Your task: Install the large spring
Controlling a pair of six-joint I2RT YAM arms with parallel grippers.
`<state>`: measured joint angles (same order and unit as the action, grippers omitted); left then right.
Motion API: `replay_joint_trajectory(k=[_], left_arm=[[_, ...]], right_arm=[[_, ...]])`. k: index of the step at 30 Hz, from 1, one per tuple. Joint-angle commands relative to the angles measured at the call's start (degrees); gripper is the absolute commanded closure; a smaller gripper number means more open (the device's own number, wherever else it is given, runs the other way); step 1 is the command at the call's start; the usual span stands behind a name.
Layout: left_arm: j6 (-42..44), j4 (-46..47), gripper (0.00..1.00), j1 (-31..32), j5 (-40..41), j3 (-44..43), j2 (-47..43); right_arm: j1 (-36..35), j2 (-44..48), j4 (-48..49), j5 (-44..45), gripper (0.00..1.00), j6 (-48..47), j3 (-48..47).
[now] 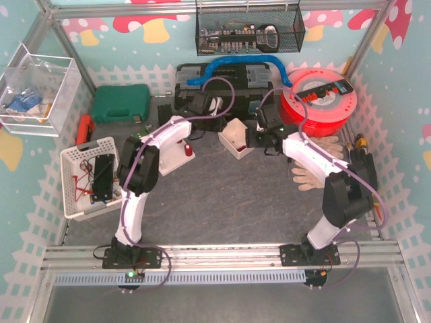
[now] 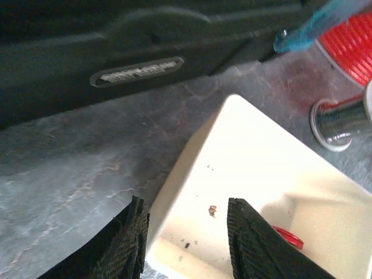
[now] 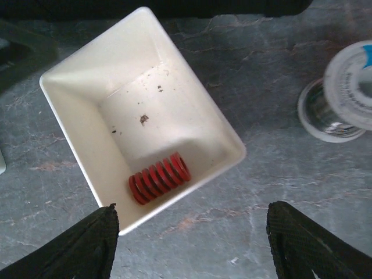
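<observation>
Right jaws hang released over the white bin [image 3: 72, 125] holding the red spring [image 3: 160, 177]; left jaws straddle a white tray [image 2: 261, 157] wall, grip unclear.

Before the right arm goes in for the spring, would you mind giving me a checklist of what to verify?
1. Spring located, lying in the white bin: ok.
2. Right gripper jaws apart and empty: ok.
3. Right jaws centred over the spring: not ok; they sit short of it, by the bin's near rim.
4. Room for a jaw beside the spring: cannot tell; it lies close along the bin's wall.
5. Left gripper steadying the bin: cannot tell; its jaws stand apart at the bin's corner.
</observation>
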<state>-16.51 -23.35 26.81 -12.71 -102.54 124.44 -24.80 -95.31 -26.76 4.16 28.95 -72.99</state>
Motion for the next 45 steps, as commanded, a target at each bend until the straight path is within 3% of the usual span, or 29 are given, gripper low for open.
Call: replay_joint_trajectory(k=[1, 9, 15, 20, 27, 32, 36, 41, 45], left_arm=[[4.2, 0.4, 0.58, 1.7, 0.1, -2.9, 2.1], [4.8, 0.4, 0.59, 1.9, 3.9, -4.9, 6.5], [5.5, 0.4, 0.65, 2.6, 5.0, -1.5, 4.7], [4.3, 0.1, 0.83, 3.3, 6.8, 1.3, 2.3], [-6.8, -0.4, 0.99, 5.9, 12.7, 9.0, -4.4], [-11.9, -0.2, 1.0, 7.4, 13.0, 13.1, -7.6], [-15.3, 0.1, 1.0, 7.6, 12.5, 15.3, -8.5], [-16.4, 0.7, 1.0, 7.6, 12.4, 16.3, -8.5], [-16.3, 1.3, 1.0, 7.6, 12.3, 16.9, -8.4]], right_arm=[[0.2, 4.5, -0.5, 3.8, 0.28, -2.5, 2.0], [0.5, 5.7, -0.7, 3.2, 0.28, -5.2, 0.9], [0.5, 6.3, -0.7, 4.0, 0.28, -5.4, 1.5], [0.5, 5.5, -0.6, 3.5, 0.28, -5.3, 1.1], [0.5, 4.0, 1.5, -2.0, 0.29, -3.2, 1.1], [0.5, 0.1, 0.7, -2.9, 0.32, -2.3, -1.9], [0.5, -5.8, -3.6, 1.4, 0.47, 0.8, -8.0], [0.5, -10.2, -2.7, -2.8, 0.54, 3.3, -12.1], [0.5, -15.8, -1.9, -3.9, 0.55, 4.8, -14.8]])
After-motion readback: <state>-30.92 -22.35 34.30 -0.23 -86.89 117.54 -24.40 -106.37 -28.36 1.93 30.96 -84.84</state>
